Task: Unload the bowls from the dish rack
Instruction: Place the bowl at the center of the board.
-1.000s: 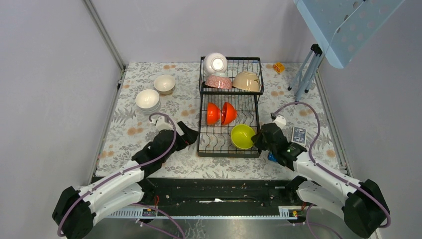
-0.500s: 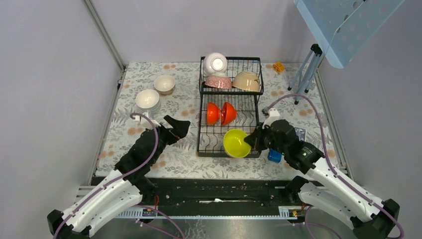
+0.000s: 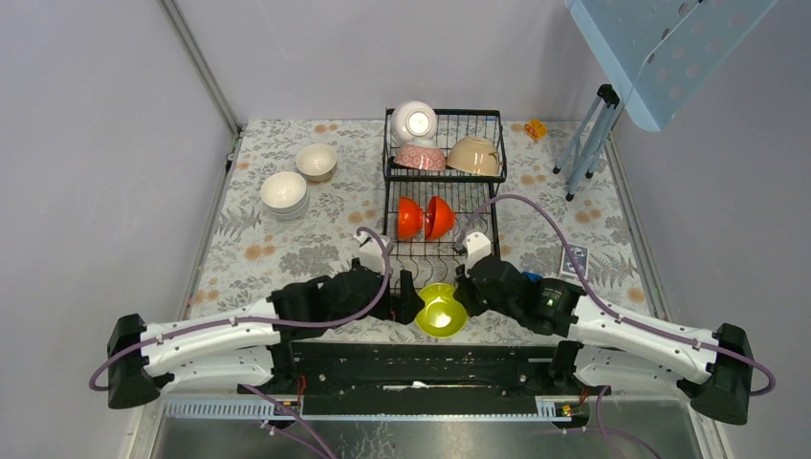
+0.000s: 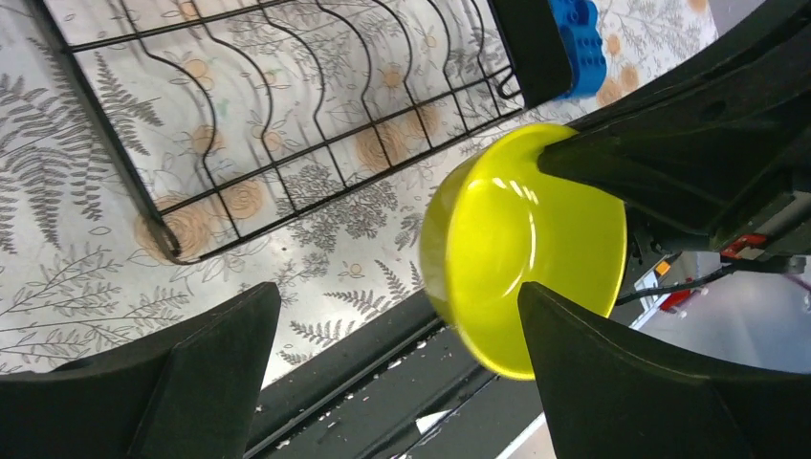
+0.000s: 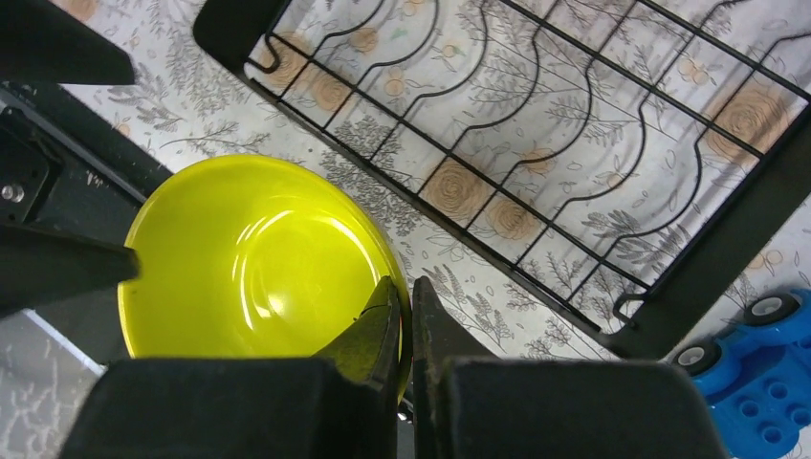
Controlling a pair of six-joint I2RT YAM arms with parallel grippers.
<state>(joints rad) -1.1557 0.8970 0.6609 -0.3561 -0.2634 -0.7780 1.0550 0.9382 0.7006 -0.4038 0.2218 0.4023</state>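
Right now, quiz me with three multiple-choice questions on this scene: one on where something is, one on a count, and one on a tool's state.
1. Where is the yellow-green bowl relative to the dish rack?
A) in its lower tray
B) off it, by the near edge of the table
C) in its upper basket

2. How many orange-red bowls stand in the rack?
A) two
B) one
C) four

3. How is the left tool?
A) shut on the bowl
B) out of view
C) open

Answers:
1 B: the right tool pinches the bowl's rim in front of the rack.
2 A: a pair stands on edge in the lower tray.
3 C: its fingers stand wide apart, not closed on the bowl.
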